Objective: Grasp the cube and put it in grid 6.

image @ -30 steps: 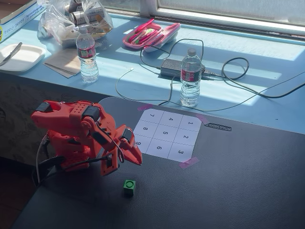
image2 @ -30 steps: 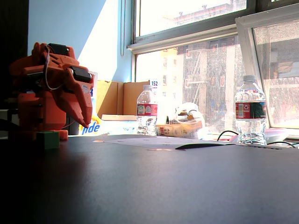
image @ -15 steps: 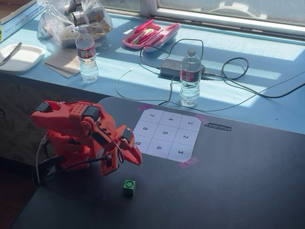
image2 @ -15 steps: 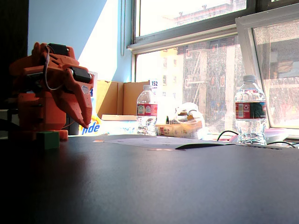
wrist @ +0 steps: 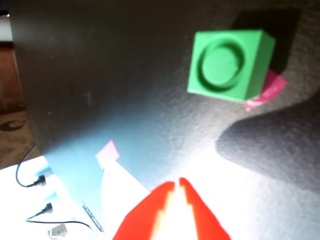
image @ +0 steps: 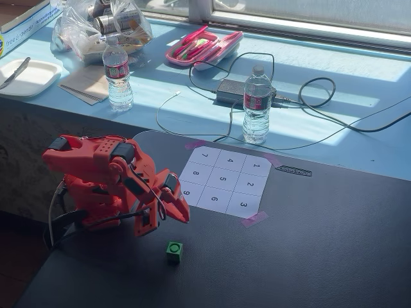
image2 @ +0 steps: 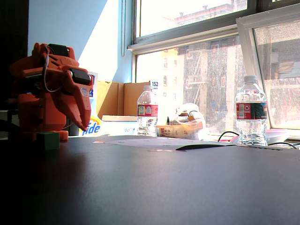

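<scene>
A dark table (image: pixel 308 250) is seen in both fixed views, with the red arm (image: pixel 103 183) folded low at its left side. Beyond the arm, the white paper grid (image: pixel 223 182) is laid flat on the table, taped at its corners. Two water bottles (image: pixel 257 106) are stood on the pale blue sill behind. Grid 6 (image: pixel 215 198) is found in the grid's near row, between cells 9 and 3, and nothing is resting on it. The gripper (image: pixel 182 217) is pointed down toward the table, its fingertips drawn nearly together with nothing between them, as shown in the wrist view (wrist: pixel 176 184). The cube (image: pixel 174 250) is set on the bare table, nearer than the grid and apart from the gripper.
</scene>
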{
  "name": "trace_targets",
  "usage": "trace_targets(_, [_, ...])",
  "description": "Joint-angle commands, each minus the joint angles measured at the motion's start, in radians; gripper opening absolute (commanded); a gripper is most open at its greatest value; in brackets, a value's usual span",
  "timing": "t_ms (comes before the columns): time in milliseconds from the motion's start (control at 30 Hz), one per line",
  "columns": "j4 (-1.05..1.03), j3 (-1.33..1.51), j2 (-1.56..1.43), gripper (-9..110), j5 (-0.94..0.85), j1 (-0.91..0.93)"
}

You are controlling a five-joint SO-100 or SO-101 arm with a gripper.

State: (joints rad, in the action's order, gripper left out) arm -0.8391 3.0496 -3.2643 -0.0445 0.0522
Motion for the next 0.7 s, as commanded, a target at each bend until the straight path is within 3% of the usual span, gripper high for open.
trace_targets(0, [0.000,-0.034,0.066,1,-0.008,0.021])
trace_targets(300, [-0.104,-0.316,0.414,17,0.005,0.075])
trace_targets(667, [-0.169,-0.584,0.813,21,-0.020,0.202])
